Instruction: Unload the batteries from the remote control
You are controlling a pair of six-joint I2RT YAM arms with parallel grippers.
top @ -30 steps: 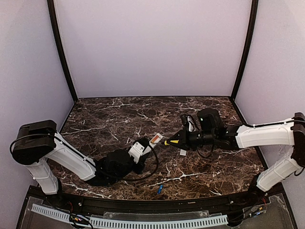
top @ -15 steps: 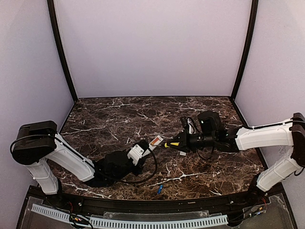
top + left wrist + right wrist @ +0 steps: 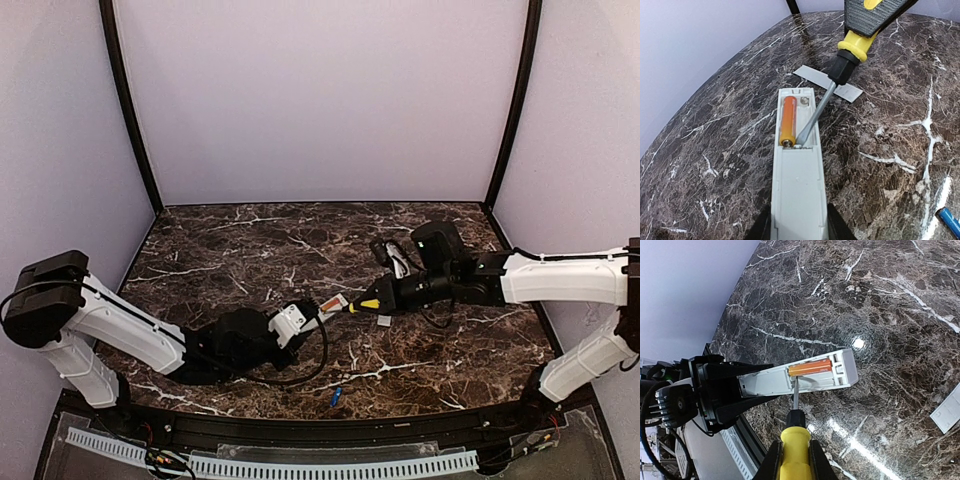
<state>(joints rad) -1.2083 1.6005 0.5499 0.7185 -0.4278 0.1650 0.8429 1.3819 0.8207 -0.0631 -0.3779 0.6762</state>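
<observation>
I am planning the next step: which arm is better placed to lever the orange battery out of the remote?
The right arm. The right gripper holds the screwdriver, whose tip sits in the compartment beside the orange battery. The left gripper is occupied clamping the remote.

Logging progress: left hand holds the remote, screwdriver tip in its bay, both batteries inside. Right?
Only the orange battery is inside; the blue battery lies on the table, as the left wrist view shows. The rest is right.
</observation>
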